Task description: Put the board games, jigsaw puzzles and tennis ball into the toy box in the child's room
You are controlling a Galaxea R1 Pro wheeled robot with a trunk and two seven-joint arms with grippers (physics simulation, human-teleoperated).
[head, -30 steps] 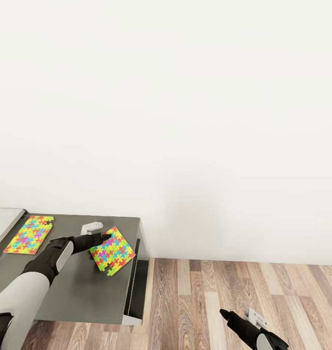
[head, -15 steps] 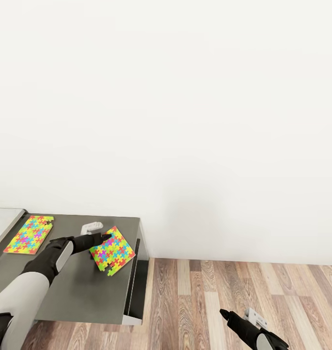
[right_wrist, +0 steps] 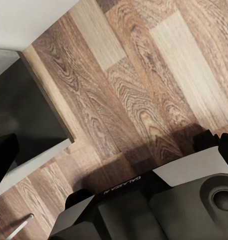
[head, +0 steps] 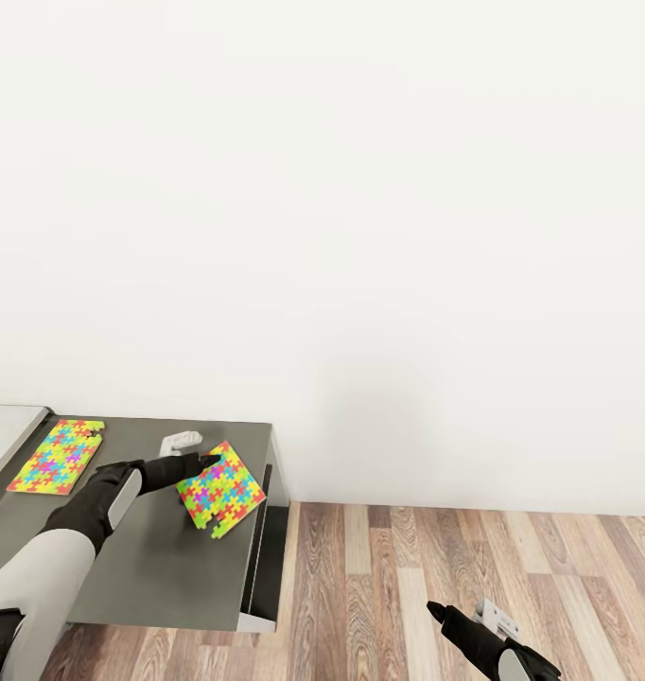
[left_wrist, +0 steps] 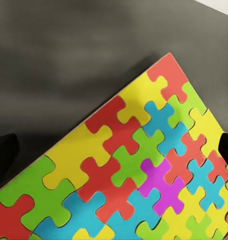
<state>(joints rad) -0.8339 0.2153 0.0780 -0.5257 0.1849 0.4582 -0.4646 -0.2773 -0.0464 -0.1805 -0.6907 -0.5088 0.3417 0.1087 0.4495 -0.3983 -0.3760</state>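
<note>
Two jigsaw puzzles on the dark bench [head: 171,567] in head view: far puzzle [head: 56,456] at the left, near puzzle [head: 220,489] by the right edge. Left end effector [head: 207,461] sits at its corner, grip state unclear. Right end effector [head: 464,613] hangs over the floor [head: 512,558], apparently empty.
Left wrist view: fingers [left_wrist: 4,155] straddle the near puzzle [left_wrist: 139,170], well spread.
Right wrist view: floor [right_wrist: 144,90], bench corner [right_wrist: 28,110].

jigsaw puzzle [left_wrist: 144,170] | flat on dark-grey table [left_wrist: 58,60] | between claw fingertips [left_wrist: 2,160]
</note>
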